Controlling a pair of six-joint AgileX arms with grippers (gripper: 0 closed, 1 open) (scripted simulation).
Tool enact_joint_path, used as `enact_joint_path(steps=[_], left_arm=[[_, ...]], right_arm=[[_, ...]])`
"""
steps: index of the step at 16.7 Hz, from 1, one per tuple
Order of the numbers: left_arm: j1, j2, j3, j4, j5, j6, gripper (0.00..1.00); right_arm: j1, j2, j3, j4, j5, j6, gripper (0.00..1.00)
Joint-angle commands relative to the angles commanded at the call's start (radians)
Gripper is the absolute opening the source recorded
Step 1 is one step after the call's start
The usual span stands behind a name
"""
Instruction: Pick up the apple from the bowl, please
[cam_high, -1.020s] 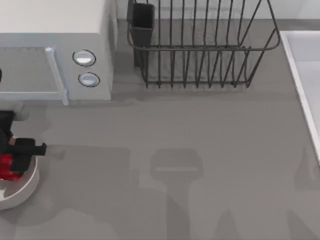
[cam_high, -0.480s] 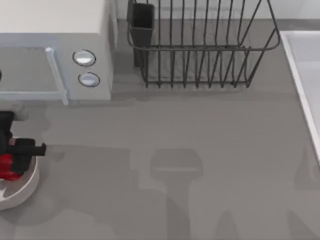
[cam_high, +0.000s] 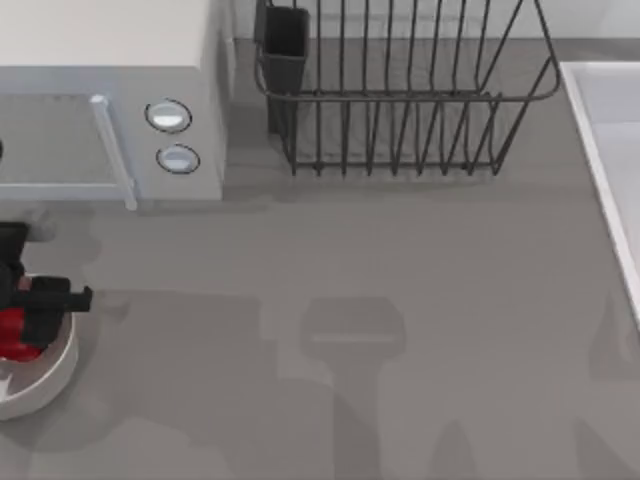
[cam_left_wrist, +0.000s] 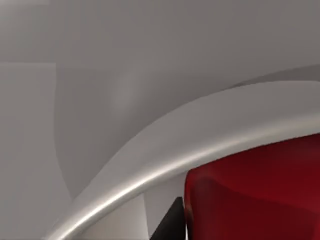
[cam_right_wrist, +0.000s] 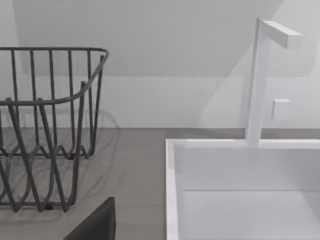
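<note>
At the left edge of the counter, near side: one white bowl, partly cut off by the top view's border, with our left hand lowered over it. Between the dark fingers sits the apple, red and glossy, inside the bowl's rim; the fingers stand on either side of it and appear clamped on it, though we cannot tell whether the fruit is lifted clear of the bowl's floor. Left wrist view: the apple close against the camera, the bowl's thick pale rim curving past it, and a dark fingertip just beside the fruit. Far left: one pale grey microwave with a vertical door handle and two round knobs, standing just behind the bowl. Far centre: one dark wire dish rack, with a dark cutlery cup fixed at its left end. Right edge: the white rim of a sink. Right wrist view: the same rack, the sink basin and a white square-section tap rising behind it, with a dark piece of our right hand at the frame's border; we cannot tell how its fingers stand. Soft arm shadows lie across the near centre of the counter.
</note>
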Motion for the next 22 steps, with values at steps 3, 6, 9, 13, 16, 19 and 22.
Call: enact_joint_path(steps=[3,6,9,13,16,19,22], left_arm=[[0.0,0.0,0.0,0.0,0.0,0.0,0.0],[0.0,0.0,0.0,0.0,0.0,0.0,0.0],[0.001,-0.142,0.013,-0.093,-0.01,0.043,0.0],[0.001,-0.137,0.078,-0.162,-0.01,0.041,0.0],[0.003,-0.135,0.229,-0.324,-0.011,0.038,0.0],[0.002,-0.139,0.449,-0.569,-0.011,0.034,0.0],[-0.004,-0.143,0.7,-0.821,-0.011,0.032,0.0]], right_arm=[[0.0,0.0,0.0,0.0,0.0,0.0,1.0],[0.0,0.0,0.0,0.0,0.0,0.0,1.0],[0.0,0.0,0.0,0.0,0.0,0.0,1.0],[0.0,0.0,0.0,0.0,0.0,0.0,1.0],[0.0,0.0,0.0,0.0,0.0,0.0,1.0],[0.0,0.0,0.0,0.0,0.0,0.0,1.0],[0.0,0.0,0.0,0.0,0.0,0.0,1.0]])
